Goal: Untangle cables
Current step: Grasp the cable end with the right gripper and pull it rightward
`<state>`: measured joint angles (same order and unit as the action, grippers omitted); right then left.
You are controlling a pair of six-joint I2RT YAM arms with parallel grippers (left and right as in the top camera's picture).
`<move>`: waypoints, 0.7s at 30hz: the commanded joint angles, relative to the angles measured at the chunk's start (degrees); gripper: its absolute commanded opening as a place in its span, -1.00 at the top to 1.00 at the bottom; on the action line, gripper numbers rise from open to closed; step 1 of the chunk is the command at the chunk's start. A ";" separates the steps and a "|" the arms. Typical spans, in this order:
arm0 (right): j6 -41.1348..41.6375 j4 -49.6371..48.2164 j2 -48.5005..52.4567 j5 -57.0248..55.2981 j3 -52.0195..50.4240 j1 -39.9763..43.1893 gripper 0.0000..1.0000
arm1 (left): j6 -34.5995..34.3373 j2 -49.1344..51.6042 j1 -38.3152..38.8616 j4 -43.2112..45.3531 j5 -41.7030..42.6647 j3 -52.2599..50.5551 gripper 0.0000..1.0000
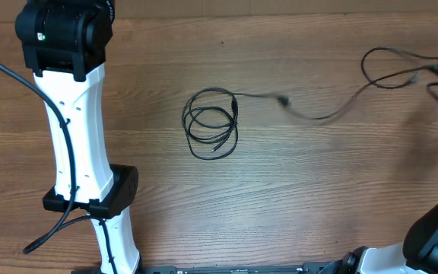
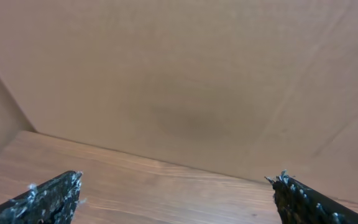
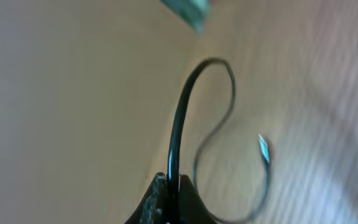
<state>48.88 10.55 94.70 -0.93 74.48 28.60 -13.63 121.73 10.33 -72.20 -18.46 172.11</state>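
Right end effector (image 3: pixel 169 194): fingers together, clamped on the held cord (image 3: pixel 178 124), which rises from the grip and curls into a loop; this view is blurred.
Held cord, overhead: it leaves the right edge of the table (image 1: pixel 204 221), loops once, sags leftward and ends at a small plug (image 1: pixel 283 100).
Coiled cord (image 1: pixel 211 125): a few flat rings lying mid-table, well apart from both arms.
Link: I see a faint line from the plug to the coil, but I cannot tell whether the two are hooked together.
Left end effector (image 2: pixel 176 202): fingers wide apart, holding nothing, facing a cardboard wall (image 2: pixel 197 74) and far from both cords.
Risk, drag: if the cords are hooked, my pull to the right would tow the whole coil, since nothing pins it.
Risk, slip: the cord is thin and smooth, so a sharp tug could draw it out of the grip.
Risk, tightening: pulling along the cord's length could cinch its loop into a knot.
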 commanded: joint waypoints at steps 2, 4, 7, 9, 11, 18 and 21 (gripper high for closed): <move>-7.96 0.22 0.00 -1.92 4.13 3.17 0.92 | -3.80 -1.09 1.55 1.31 2.23 0.11 -0.99; -8.70 0.20 0.00 -1.92 4.90 4.26 0.92 | -4.94 -1.09 1.92 1.75 2.23 0.11 -0.99; -9.22 -1.22 0.00 -1.95 5.35 5.42 0.92 | -6.97 -1.09 2.60 2.14 2.25 0.11 -0.99; -10.40 -2.97 0.31 -2.27 5.38 5.95 0.92 | -8.22 -1.09 3.13 2.21 2.21 0.11 -0.99; -10.45 -4.17 1.31 -3.76 5.38 6.21 0.92 | -8.70 -1.09 3.67 2.21 2.21 0.11 -0.99; -11.67 -6.73 11.28 -4.98 5.40 6.25 0.92 | -8.98 -1.09 5.14 2.69 2.23 0.11 -0.99; -11.67 -8.72 16.31 -4.70 5.60 6.23 0.92 | -9.18 -1.09 5.53 3.87 2.21 0.11 -0.99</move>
<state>38.39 2.90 106.54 -5.10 78.87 34.79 -21.34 121.73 15.07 -69.36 -16.45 172.11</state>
